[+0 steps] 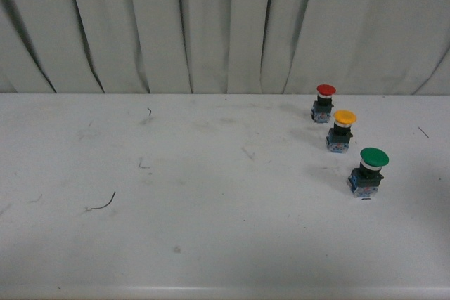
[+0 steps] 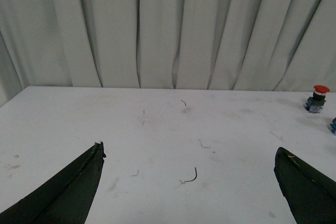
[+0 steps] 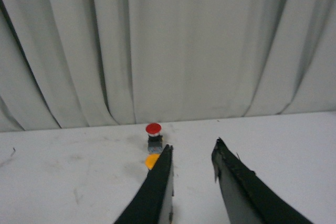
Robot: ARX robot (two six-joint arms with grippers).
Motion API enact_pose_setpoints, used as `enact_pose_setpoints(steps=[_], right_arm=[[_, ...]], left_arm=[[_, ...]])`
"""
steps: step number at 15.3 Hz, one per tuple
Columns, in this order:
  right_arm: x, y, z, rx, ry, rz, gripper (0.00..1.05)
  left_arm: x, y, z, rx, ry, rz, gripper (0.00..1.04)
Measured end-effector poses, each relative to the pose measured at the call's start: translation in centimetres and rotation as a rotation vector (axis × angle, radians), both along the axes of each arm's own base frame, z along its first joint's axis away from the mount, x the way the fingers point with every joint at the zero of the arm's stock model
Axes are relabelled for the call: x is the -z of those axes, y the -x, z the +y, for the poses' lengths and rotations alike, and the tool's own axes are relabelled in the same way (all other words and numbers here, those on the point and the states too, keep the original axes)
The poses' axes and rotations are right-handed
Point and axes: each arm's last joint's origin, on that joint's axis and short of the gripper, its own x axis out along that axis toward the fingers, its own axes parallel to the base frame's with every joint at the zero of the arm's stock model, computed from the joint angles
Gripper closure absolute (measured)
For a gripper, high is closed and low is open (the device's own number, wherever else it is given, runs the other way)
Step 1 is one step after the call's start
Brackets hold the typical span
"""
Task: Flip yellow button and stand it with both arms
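The yellow button stands upright on the white table, cap up, in the middle of a row of three buttons at the right. Neither arm shows in the front view. In the right wrist view only a sliver of its yellow cap shows beside one black finger; my right gripper is closing with nothing between its fingers, and the button lies outside the gap. My left gripper is wide open over bare table, far from the yellow button, whose base just shows at the right edge of its view.
A red-capped button stands behind the yellow one and a larger green-capped button in front of it. The red one also shows as the red button and red button. A grey curtain backs the table.
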Motion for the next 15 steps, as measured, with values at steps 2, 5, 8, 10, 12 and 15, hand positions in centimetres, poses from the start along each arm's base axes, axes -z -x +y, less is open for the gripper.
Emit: enact_pose_setpoints(steps=[2, 5, 8, 10, 12, 15], right_arm=[[1.7, 1.6, -0.5, -0.006, 0.005, 0.025, 0.98], [2.8, 3.8, -1.3, -0.008, 0.008, 0.009, 1.03], [4.0, 5.4, -2.5, -0.014, 0.009, 0.021, 1.03], [4.5, 6.5, -2.7, -0.003, 0.008, 0.017, 1.03], [5.0, 7.3, -2.7, -0.004, 0.008, 0.019, 1.03], [5.4, 8.3, -2.7, -0.004, 0.008, 0.019, 1.03]], left_arm=[[0.0, 0.0, 0.0, 0.0, 0.0, 0.0, 0.07], [0.0, 0.0, 0.0, 0.0, 0.0, 0.0, 0.07], [0.0, 0.0, 0.0, 0.0, 0.0, 0.0, 0.07], [0.0, 0.0, 0.0, 0.0, 0.0, 0.0, 0.07], [0.0, 0.0, 0.0, 0.0, 0.0, 0.0, 0.07], [0.0, 0.0, 0.0, 0.0, 0.0, 0.0, 0.07]])
